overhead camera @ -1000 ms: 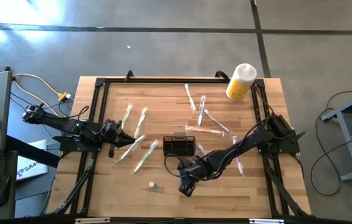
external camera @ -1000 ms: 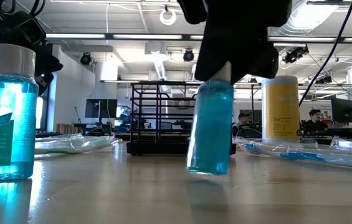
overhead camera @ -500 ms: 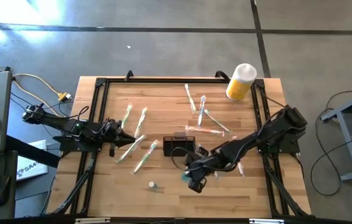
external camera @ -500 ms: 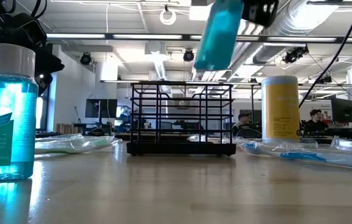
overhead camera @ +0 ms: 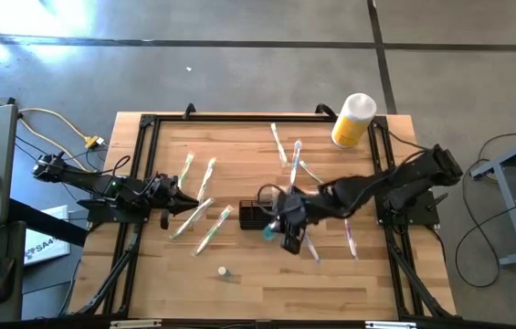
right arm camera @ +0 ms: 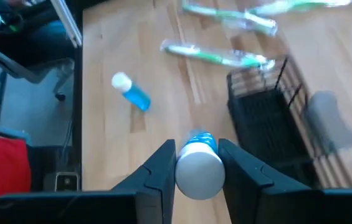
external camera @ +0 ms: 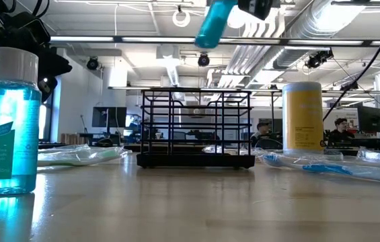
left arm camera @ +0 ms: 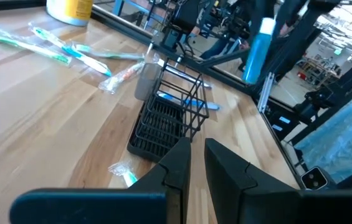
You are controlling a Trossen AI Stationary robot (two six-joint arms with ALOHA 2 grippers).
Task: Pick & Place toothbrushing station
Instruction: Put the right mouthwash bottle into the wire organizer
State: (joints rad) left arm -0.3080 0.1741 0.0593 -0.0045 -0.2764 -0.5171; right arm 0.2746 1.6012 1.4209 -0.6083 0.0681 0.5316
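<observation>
One small black wire-mesh caddy (overhead camera: 256, 216), the toothbrushing station, stands upright near the middle of the wooden surface (overhead camera: 239, 283); it is boxy, with open bar sides and a dark base. Right hand (overhead camera: 280, 224) hangs above the caddy's right end, not touching it, clamped on a blue bottle (external camera: 211, 23) with a white cap. Left hand (overhead camera: 183, 203) waits well to the caddy's left, fingers nearly together and empty, among wrapped toothbrushes (overhead camera: 205, 212).
</observation>
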